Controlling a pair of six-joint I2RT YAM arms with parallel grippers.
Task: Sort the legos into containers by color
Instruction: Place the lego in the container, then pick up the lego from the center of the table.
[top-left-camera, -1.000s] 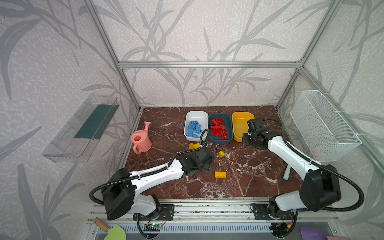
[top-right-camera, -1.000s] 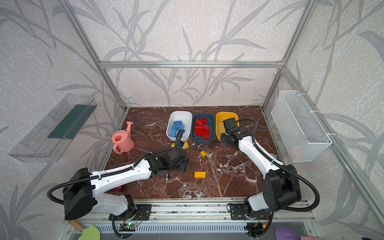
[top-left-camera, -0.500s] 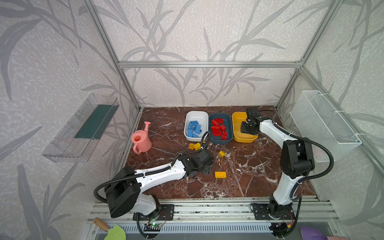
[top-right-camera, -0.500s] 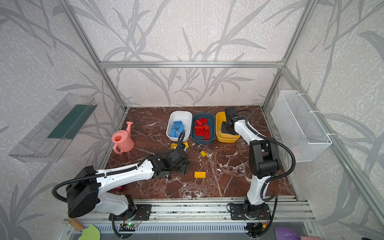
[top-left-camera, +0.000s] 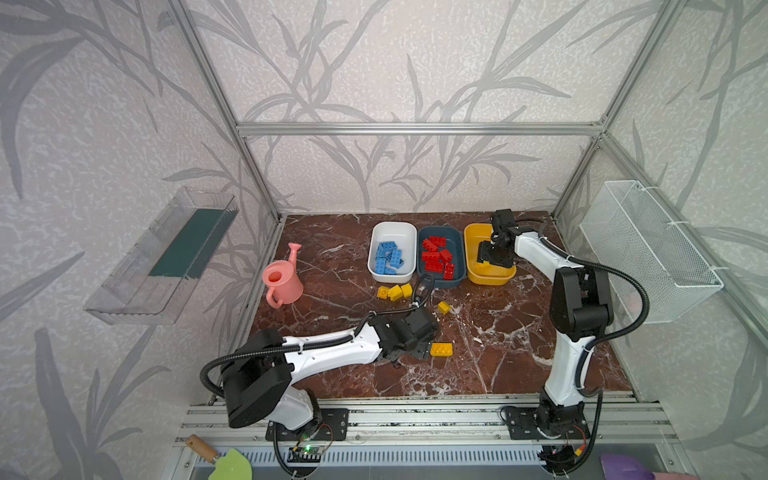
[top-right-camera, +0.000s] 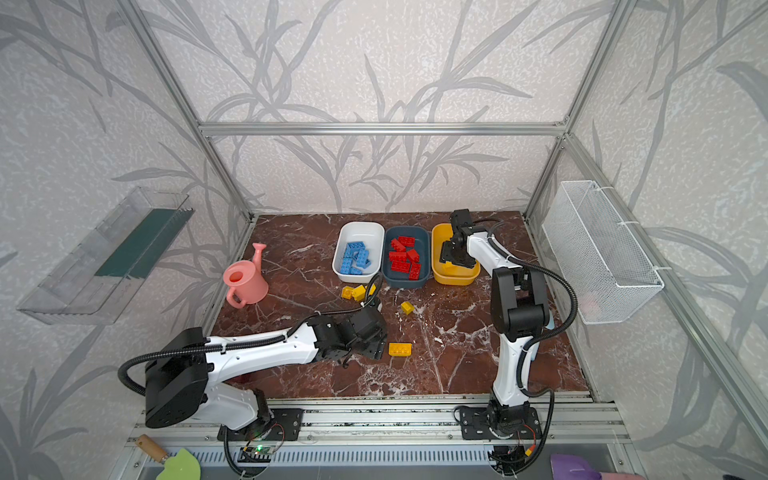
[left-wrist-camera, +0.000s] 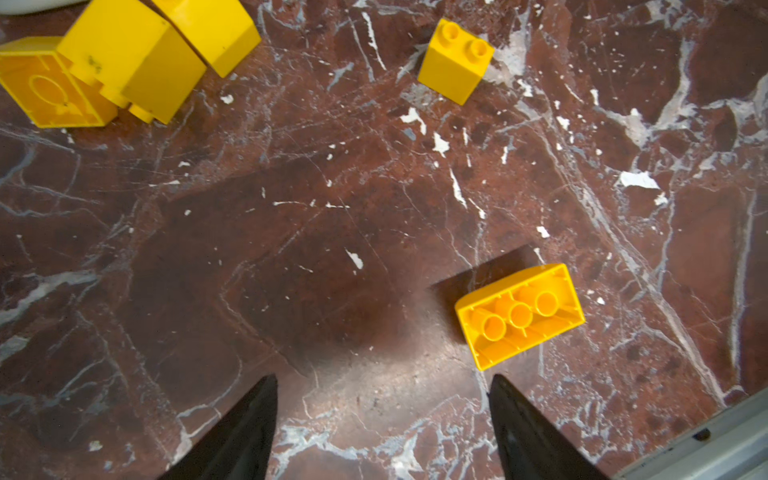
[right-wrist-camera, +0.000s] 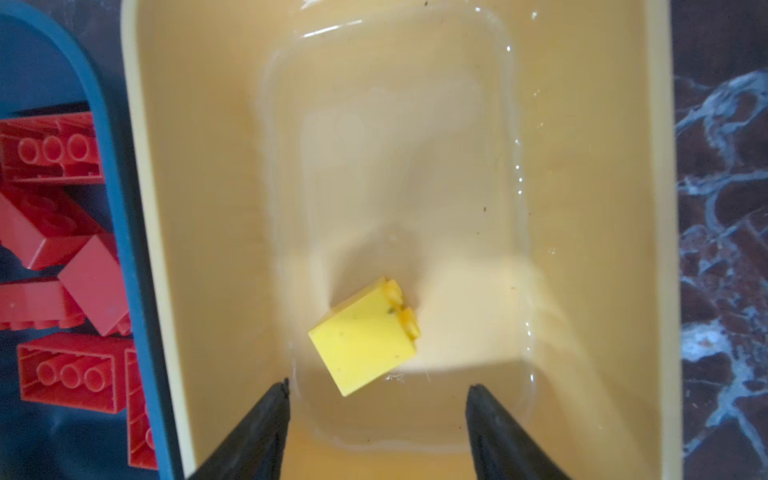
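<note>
Three containers stand in a row at the back: a white tub (top-left-camera: 392, 225) with blue legos (top-left-camera: 388, 257), a teal tub (top-left-camera: 440, 285) with red legos (top-left-camera: 436, 255), and a yellow tub (top-left-camera: 471, 239). My right gripper (right-wrist-camera: 378, 384) hangs open over the yellow tub (right-wrist-camera: 199, 208). A small yellow brick (right-wrist-camera: 363, 336) lies loose on the tub's floor. My left gripper (left-wrist-camera: 383, 378) is open low over the table, beside an upturned yellow oblong brick (left-wrist-camera: 519, 316). A small yellow brick (top-left-camera: 444, 307) and a yellow cluster (top-left-camera: 395, 292) lie nearer the tubs.
A pink watering can (top-left-camera: 282, 278) stands at the left of the marble table. On the right wall hangs a white wire basket (top-left-camera: 648, 249), and on the left wall a clear shelf (top-left-camera: 166, 257). The left arm's cable loops over the yellow cluster.
My right gripper has moved from in front of the yellow tub to above it and opened, and the small yellow brick now lies in the tub. The left arm has barely shifted.
</note>
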